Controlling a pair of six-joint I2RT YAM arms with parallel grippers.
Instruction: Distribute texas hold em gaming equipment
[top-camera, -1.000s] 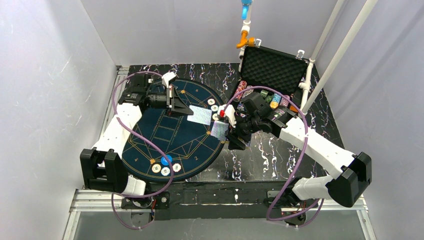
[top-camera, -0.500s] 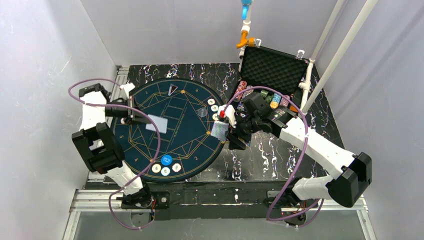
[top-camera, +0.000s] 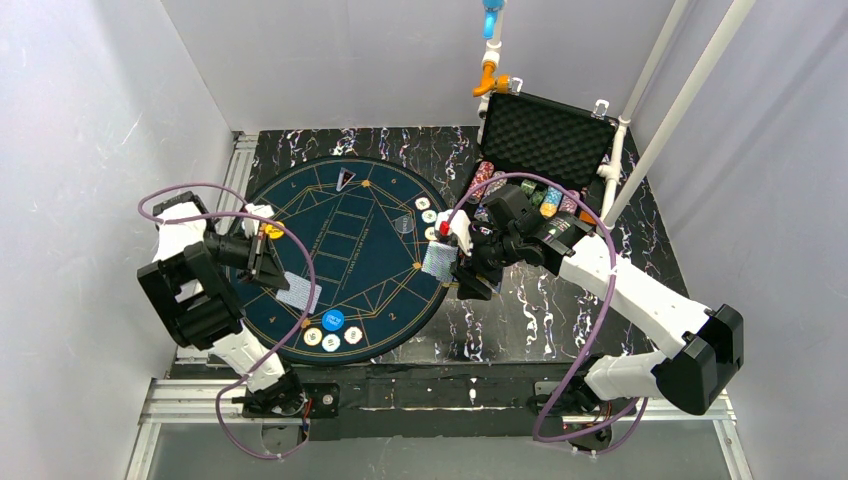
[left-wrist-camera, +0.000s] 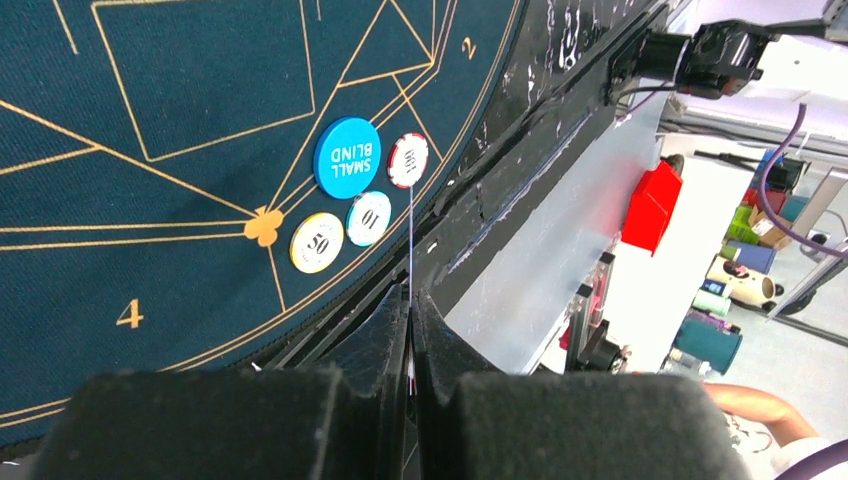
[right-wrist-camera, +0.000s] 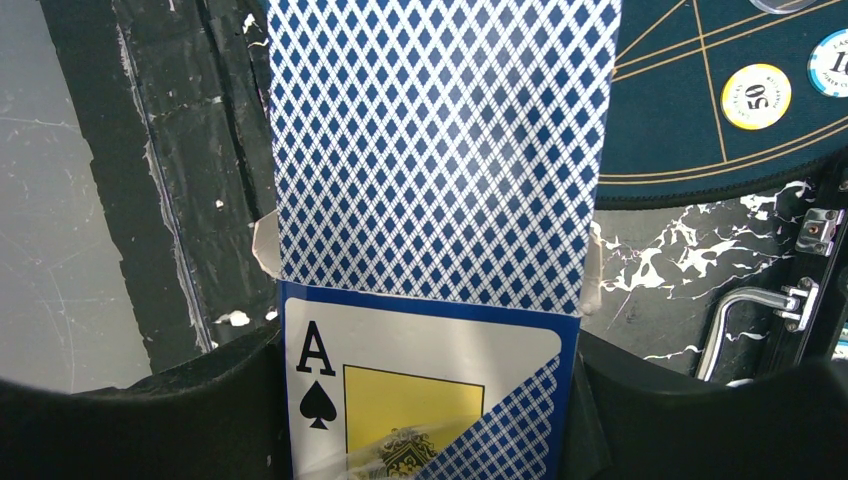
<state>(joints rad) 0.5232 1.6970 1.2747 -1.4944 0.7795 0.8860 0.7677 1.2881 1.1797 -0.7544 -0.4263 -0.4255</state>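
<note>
My left gripper (top-camera: 272, 270) is shut on one blue-backed playing card (top-camera: 298, 292), held over the near-left part of the round mat (top-camera: 350, 200). In the left wrist view the card (left-wrist-camera: 410, 240) shows edge-on between the closed fingertips of that gripper (left-wrist-camera: 410, 300). Beyond it lie the blue SMALL BLIND disc (left-wrist-camera: 347, 157) and three chips (left-wrist-camera: 317, 242). My right gripper (top-camera: 455, 262) is shut on the card box (right-wrist-camera: 420, 380), which shows an ace of spades. Blue-backed cards (right-wrist-camera: 440, 150) stick out of the box at the mat's right edge.
The open black foam-lined case (top-camera: 545, 135) stands at the back right with rows of chips (top-camera: 540, 197) in it. Three chips (top-camera: 429, 216) lie on the mat's right side. The blue disc (top-camera: 333, 320) and chips (top-camera: 331, 343) lie at the mat's near edge.
My left gripper took a card from the deck in the right gripper and has swung it across the mat to the near left. The right arm has not moved.
</note>
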